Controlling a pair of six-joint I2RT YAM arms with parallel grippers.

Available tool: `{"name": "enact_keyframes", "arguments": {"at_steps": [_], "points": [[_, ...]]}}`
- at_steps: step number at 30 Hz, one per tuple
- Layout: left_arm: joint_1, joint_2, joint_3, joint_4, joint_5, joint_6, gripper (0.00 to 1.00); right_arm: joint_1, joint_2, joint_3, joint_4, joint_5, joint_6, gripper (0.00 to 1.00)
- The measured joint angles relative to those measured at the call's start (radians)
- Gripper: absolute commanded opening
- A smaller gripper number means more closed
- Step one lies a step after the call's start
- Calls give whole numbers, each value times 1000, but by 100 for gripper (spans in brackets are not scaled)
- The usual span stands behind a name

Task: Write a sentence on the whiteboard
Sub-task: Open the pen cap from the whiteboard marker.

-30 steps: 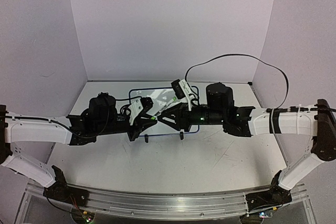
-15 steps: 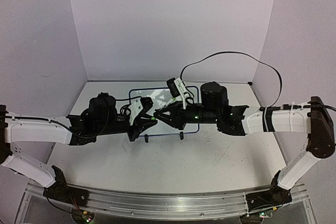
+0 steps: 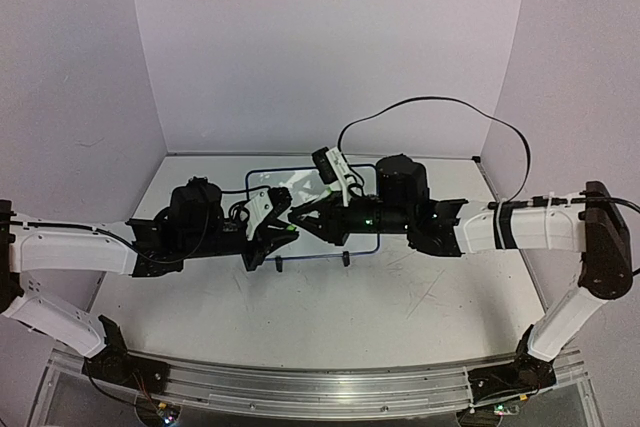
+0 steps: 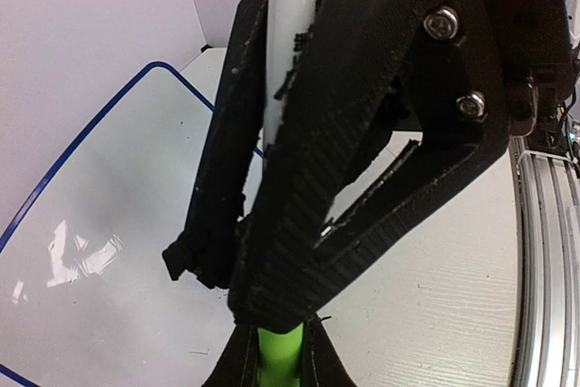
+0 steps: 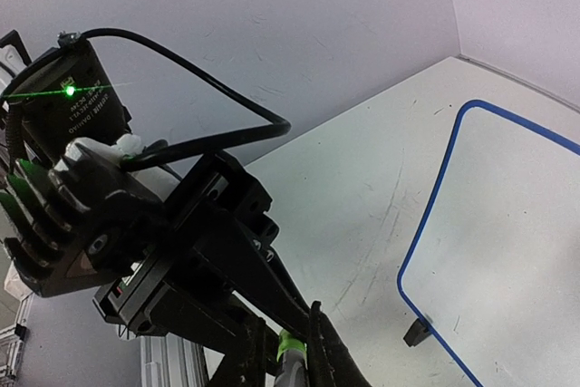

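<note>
the pen (image 4: 292, 24) is clamped in the right hand, its green cap (image 5: 290, 345) in the left hand; the cap is best pulled straight along the barrel.

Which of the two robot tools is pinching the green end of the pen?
The left tool: it is shut on the green cap. The right tool grips the pen's white barrel instead.
</note>
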Motion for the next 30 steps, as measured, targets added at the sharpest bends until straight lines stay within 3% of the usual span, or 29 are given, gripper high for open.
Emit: {"name": "enact_keyframes", "arguments": {"at_steps": [6, 8, 17, 20, 30], "points": [[0, -1, 0, -4, 0, 1, 0, -1, 4, 5, -3, -2, -13, 9], [0, -2, 0, -9, 0, 0, 0, -1, 5, 8, -10, -3, -16, 14], [1, -2, 0, -32, -2, 1, 0, -4, 21, 22, -30, -31, -19, 14], [0, -4, 0, -36, -2, 1, 0, -5, 21, 22, -33, -38, -20, 19], [0, -6, 0, -46, 0, 3, 0, -5, 21, 26, -47, -60, -48, 16]]}}
